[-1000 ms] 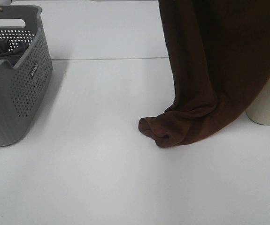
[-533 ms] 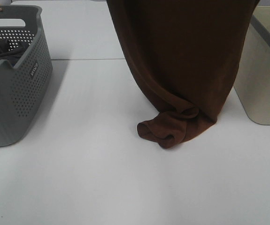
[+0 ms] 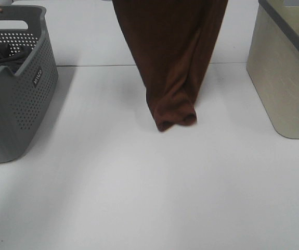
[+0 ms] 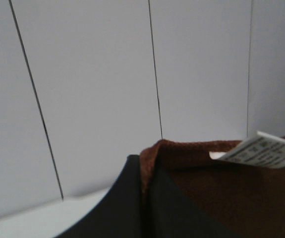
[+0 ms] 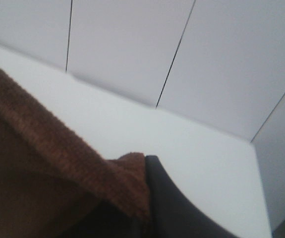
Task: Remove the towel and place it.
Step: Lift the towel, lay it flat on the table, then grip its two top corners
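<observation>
A dark brown towel [image 3: 170,57] hangs down from above the top edge of the exterior view, near the middle. Its lower end is just off or barely touching the white table [image 3: 139,198]. Both grippers are out of the exterior view. In the left wrist view my left gripper [image 4: 144,198] is shut on the towel's top edge [image 4: 221,183], next to a white care label [image 4: 261,151]. In the right wrist view my right gripper [image 5: 142,198] is shut on another part of the towel's edge [image 5: 58,163].
A grey perforated basket [image 3: 14,99] with dark cloth inside stands at the left. A beige bin [image 3: 287,73] with a grey rim stands at the right. A seam [image 3: 97,65] runs across the table behind the towel.
The towel has moved left, away from the beige bin, and has risen. Its bunched lower end, which lay folded on the table, is lifted and now hangs narrow.
</observation>
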Tool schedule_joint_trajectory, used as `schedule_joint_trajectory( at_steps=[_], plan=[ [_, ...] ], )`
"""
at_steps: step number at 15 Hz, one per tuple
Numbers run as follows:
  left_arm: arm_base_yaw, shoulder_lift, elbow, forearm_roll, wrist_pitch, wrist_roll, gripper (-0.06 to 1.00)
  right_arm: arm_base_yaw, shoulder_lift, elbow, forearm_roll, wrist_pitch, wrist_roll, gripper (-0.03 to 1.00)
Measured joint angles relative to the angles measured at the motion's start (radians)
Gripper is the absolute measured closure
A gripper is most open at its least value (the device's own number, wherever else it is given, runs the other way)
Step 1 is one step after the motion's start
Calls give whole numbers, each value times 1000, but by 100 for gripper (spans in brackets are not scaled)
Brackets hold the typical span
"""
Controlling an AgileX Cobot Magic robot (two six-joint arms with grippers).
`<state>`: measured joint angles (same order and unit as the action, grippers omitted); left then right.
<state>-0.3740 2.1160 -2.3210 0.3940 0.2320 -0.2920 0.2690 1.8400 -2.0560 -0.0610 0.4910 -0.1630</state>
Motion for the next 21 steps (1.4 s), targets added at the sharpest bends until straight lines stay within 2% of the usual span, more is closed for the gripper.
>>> schedule_joint_trajectory(
  at_steps=[3,5,8,9,10,12,14,17,19,21],
  plan=[
    [6,-40,-6,42,-232,44,94,0,-9,-177,-1,-6,-30,97],
    [6,-44,-7,53,-238,57,94,0,-11,-180,-3,48,-32,97],
    [1,-35,-7,50,-53,60,94,1,-1,-117,1,181,-39,97],
    [-8,-26,-7,33,75,60,94,2,6,-75,5,233,-40,97],
    [-33,-5,-7,-26,382,66,94,2,17,31,16,326,-26,97],
    [-56,12,-7,-94,641,101,94,2,23,125,29,403,10,97],
    [-77,14,-7,-142,824,124,94,2,23,184,46,494,42,97],
    [-91,14,-7,-173,958,127,94,2,23,223,90,625,68,97],
    [-91,0,15,-216,973,127,94,2,23,250,116,707,70,97],
    [-90,-51,116,-262,972,126,94,2,19,288,125,716,86,97]
  ],
)
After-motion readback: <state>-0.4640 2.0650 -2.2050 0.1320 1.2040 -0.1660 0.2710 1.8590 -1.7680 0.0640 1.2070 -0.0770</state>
